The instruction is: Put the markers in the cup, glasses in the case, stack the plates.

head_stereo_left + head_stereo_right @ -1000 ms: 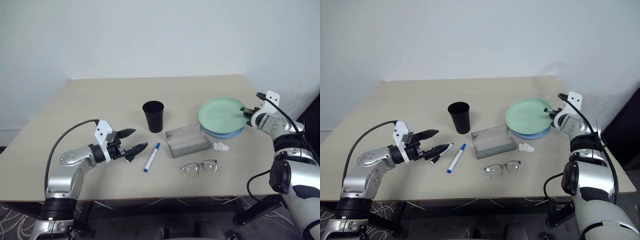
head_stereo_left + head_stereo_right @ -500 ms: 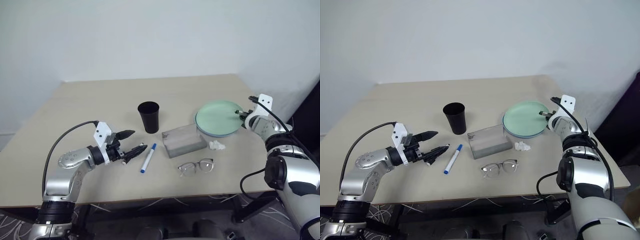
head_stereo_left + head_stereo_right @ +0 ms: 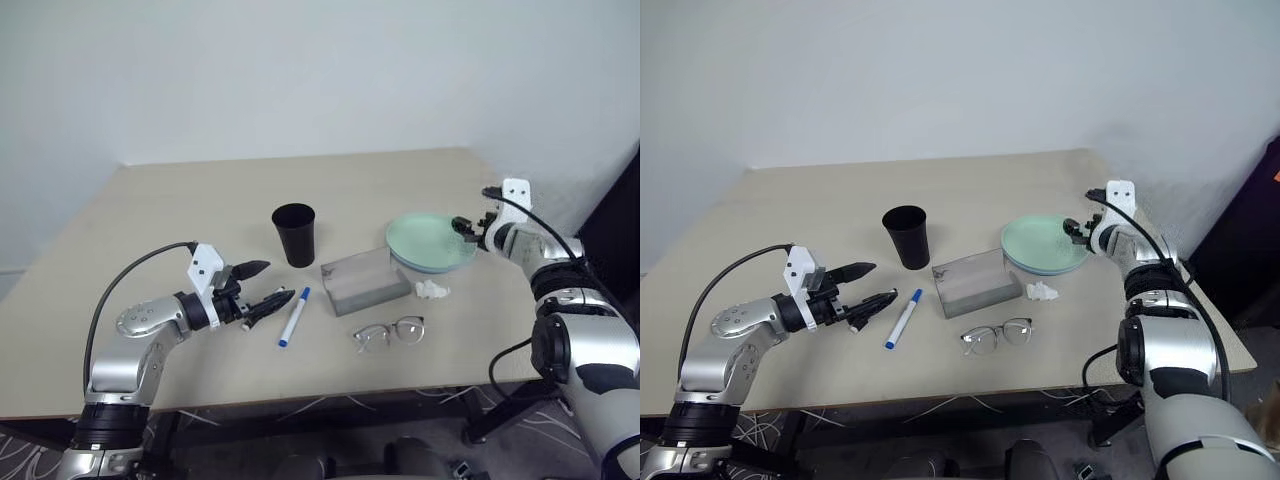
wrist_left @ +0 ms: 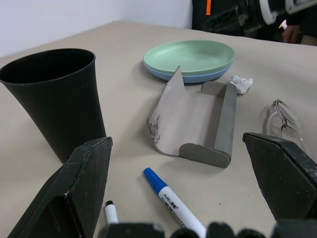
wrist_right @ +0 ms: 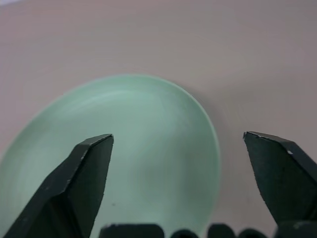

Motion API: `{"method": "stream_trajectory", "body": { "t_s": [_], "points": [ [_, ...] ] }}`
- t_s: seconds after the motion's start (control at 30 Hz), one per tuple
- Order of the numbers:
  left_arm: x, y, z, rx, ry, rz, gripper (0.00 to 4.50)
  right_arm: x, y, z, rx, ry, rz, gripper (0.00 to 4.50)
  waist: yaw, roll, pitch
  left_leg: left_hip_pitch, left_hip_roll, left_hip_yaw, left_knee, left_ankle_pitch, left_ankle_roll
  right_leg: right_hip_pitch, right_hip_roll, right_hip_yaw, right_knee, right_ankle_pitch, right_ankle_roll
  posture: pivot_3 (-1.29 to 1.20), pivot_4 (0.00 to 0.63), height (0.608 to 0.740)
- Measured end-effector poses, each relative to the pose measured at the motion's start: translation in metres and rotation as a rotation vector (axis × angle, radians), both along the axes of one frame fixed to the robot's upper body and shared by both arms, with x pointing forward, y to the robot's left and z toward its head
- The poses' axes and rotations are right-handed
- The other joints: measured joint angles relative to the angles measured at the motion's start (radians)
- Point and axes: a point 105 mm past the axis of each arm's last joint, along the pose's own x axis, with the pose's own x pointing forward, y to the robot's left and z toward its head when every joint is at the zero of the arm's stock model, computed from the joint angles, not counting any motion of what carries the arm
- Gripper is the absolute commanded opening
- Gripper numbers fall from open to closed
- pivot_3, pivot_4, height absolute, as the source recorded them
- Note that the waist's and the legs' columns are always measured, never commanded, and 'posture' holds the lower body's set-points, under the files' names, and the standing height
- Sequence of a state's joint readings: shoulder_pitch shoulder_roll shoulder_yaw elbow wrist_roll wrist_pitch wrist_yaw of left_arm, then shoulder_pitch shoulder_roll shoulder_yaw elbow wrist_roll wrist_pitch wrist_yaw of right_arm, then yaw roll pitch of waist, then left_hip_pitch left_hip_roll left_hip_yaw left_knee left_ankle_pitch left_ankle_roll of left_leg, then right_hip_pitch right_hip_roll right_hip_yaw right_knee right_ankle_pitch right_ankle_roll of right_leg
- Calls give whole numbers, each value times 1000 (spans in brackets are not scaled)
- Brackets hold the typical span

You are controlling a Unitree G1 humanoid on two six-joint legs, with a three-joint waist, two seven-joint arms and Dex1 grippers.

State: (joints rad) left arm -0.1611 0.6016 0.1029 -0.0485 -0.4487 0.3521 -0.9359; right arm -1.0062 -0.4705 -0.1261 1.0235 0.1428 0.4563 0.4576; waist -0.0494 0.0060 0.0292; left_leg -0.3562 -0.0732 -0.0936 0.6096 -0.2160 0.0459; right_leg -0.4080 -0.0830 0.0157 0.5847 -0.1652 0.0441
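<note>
Nearest the front edge of the table (image 3: 150, 215), the glasses (image 3: 388, 333) lie folded and untouched, well apart from both arms; just behind them the case (image 3: 365, 281) sits open, with a small white lump (image 3: 432, 290) beside it toward the right edge. Toward the front-left, the left gripper (image 3: 262, 283) hovers with fingers spread wide, the black-capped marker (image 3: 262, 309) under its tips and the blue-capped marker (image 3: 293, 316) just beside; neither is lifted. Mid-table stands the cup (image 3: 294, 233), upright and apparently empty. Toward the right edge, the green plate (image 3: 430, 238) now rests on the blue plate (image 3: 440, 267); a second ago the right gripper (image 3: 1077, 230) was clamped on its rim with the plate tilted, and it has since let go, fingers parted at the rim. Stacking looks done; markers and glasses remain.
</note>
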Motion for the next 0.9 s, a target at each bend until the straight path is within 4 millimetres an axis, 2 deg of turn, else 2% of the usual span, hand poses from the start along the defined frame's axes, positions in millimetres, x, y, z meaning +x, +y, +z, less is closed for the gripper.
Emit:
{"method": "stream_trajectory", "body": {
  "t_s": [0.07,0.1,0.3,0.43,0.57,0.67,0.9],
  "points": [
    [0,0,0,0,0,-1,4500,-6,5,15,-64,-29,147,4470,2,0,0,0,0,-1,0,0,0,0,0,-1,0,0,0,0,0,732],
    [0,0,0,1,2,-1,4500,-9,7,17,-76,-25,190,4470,2,-1,0,0,0,-1,0,0,0,0,0,-1,0,0,0,0,0,732],
    [0,0,0,1,5,-1,4500,-50,21,-5,-124,114,471,4470,4,0,0,-1,0,-1,2,-2,-3,0,-1,-1,1,0,0,0,0,732],
    [0,0,1,1,4,-2,4500,-65,31,-3,-115,138,577,4470,3,0,0,0,2,-1,3,-2,-4,-1,-1,-1,1,0,0,0,0,732],
    [0,0,1,1,4,-2,4500,-87,55,-12,-102,172,720,4470,5,-1,0,0,3,-1,3,-3,-4,-1,-1,-3,1,0,0,0,0,732],
    [0,0,0,1,4,-2,4500,-91,63,-24,-102,199,739,4470,6,-1,0,-1,3,-1,4,-3,-4,-1,-2,-3,1,0,0,0,0,732],
    [0,0,1,1,4,-2,4500,-86,71,-38,-161,192,727,4470,7,-1,0,-1,3,0,4,-3,-4,-1,-2,-3,1,0,1,0,0,732]
  ]
}}
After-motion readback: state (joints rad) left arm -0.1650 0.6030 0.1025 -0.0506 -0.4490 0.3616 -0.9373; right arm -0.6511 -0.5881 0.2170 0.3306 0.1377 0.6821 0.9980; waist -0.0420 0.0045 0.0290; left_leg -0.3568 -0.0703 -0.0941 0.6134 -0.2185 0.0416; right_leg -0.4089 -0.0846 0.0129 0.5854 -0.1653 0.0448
